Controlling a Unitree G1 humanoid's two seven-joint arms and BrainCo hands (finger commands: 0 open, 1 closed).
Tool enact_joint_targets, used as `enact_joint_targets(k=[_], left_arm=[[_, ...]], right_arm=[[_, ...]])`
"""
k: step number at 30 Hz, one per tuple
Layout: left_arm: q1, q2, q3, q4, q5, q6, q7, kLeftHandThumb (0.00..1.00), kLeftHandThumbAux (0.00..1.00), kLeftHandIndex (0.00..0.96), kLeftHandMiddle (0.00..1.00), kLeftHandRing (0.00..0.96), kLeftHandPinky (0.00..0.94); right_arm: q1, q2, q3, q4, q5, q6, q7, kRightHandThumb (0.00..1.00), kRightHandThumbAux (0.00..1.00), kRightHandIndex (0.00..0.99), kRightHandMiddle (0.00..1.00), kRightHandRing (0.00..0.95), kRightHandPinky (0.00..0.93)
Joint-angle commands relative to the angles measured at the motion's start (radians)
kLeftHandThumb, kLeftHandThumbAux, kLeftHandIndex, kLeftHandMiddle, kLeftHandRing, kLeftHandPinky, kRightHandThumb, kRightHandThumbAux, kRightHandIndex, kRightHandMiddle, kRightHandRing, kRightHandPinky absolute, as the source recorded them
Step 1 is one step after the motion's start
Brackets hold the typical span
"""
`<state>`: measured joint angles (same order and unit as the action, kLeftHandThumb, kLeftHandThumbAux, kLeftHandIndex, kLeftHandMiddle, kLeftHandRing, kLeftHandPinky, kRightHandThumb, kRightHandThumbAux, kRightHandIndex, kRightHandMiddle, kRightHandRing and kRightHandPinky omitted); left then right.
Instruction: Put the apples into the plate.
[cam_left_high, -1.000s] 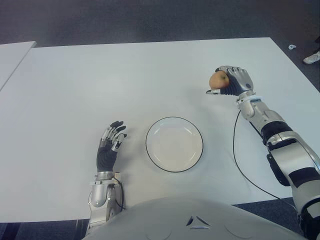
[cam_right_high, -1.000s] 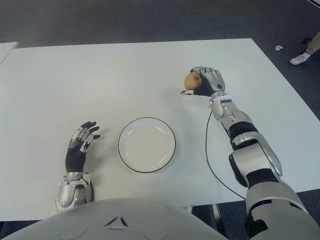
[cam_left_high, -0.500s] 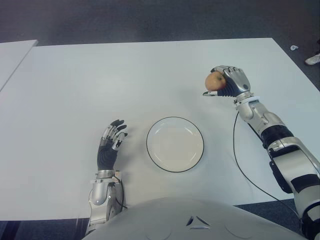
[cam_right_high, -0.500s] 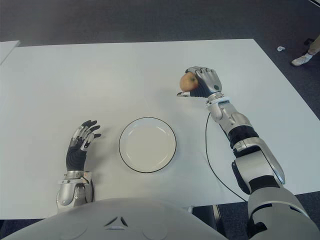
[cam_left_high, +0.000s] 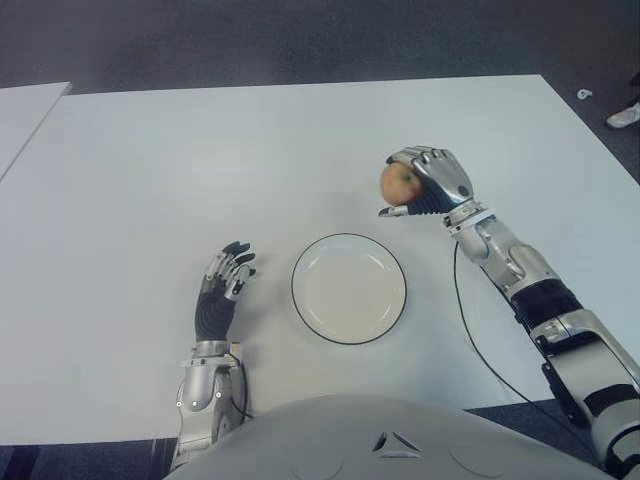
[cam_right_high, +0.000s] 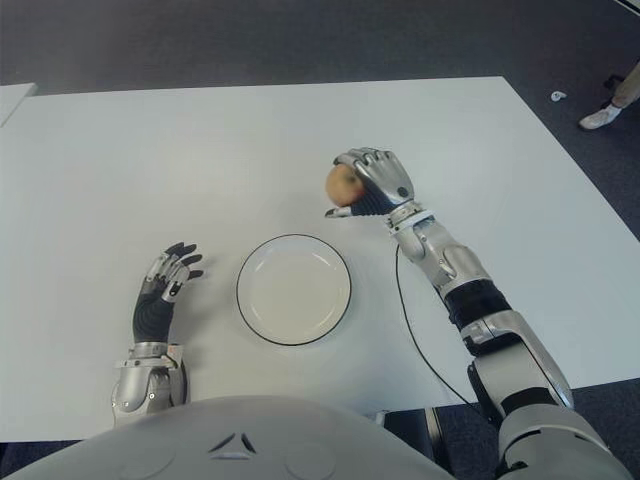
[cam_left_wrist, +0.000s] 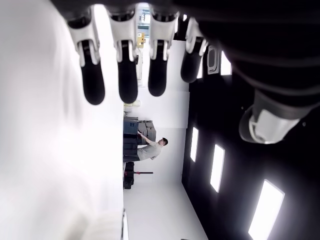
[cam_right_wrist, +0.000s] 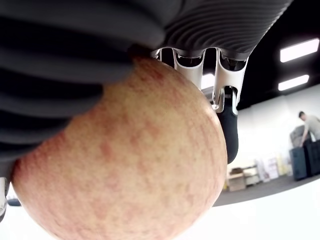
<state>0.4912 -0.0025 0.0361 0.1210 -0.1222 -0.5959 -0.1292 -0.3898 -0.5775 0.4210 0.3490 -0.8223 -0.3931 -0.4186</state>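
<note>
My right hand (cam_left_high: 425, 180) is shut on a yellow-red apple (cam_left_high: 397, 184) and holds it above the table, just beyond and to the right of the white plate (cam_left_high: 349, 288) with a dark rim. The right wrist view is filled by the apple (cam_right_wrist: 125, 160) with curled fingers (cam_right_wrist: 225, 125) wrapped over it. Nothing lies in the plate. My left hand (cam_left_high: 222, 285) shows to the left of the plate, fingers relaxed and spread, holding nothing.
The white table (cam_left_high: 200, 170) spreads wide around the plate. A black cable (cam_left_high: 470, 330) runs along my right forearm. A second white table edge (cam_left_high: 25, 110) shows at the far left. A person's shoe (cam_left_high: 625, 115) is on the dark floor at far right.
My right hand has carried the apple left and nearer, toward the plate. The left hand has not moved.
</note>
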Motion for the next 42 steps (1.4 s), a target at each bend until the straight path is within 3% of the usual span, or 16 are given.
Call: enact_joint_targets(k=[1, 10, 20, 26, 42], left_arm=[[0.004, -0.005, 0.003, 0.021, 0.015, 0.020, 0.011, 0.263, 0.466, 0.188, 0.218, 0.265, 0.332], [-0.002, -0.003, 0.005, 0.034, 0.020, 0.010, 0.009, 0.255, 0.463, 0.188, 0.218, 0.266, 0.333], [-0.008, -0.008, 0.009, 0.044, 0.022, 0.013, 0.019, 0.253, 0.458, 0.185, 0.219, 0.260, 0.322], [-0.014, -0.013, 0.008, 0.046, 0.027, 0.025, 0.031, 0.268, 0.462, 0.185, 0.226, 0.266, 0.330], [-0.022, -0.018, 0.003, 0.049, 0.028, 0.038, 0.029, 0.294, 0.481, 0.185, 0.232, 0.266, 0.325]], right_arm=[[0.053, 0.018, 0.012, -0.096, -0.037, 0.006, 0.024, 0.856, 0.674, 0.404, 0.539, 0.841, 0.818], [0.087, 0.037, 0.035, -0.150, -0.080, -0.042, 0.032, 0.856, 0.674, 0.404, 0.539, 0.842, 0.824], [0.117, 0.061, 0.059, -0.159, -0.120, -0.124, -0.038, 0.856, 0.674, 0.404, 0.539, 0.842, 0.823], [0.172, 0.057, 0.059, -0.262, -0.146, -0.138, -0.035, 0.856, 0.674, 0.404, 0.539, 0.838, 0.822], [0.244, 0.064, 0.039, -0.412, -0.052, -0.148, 0.190, 0.854, 0.676, 0.398, 0.541, 0.822, 0.824]])
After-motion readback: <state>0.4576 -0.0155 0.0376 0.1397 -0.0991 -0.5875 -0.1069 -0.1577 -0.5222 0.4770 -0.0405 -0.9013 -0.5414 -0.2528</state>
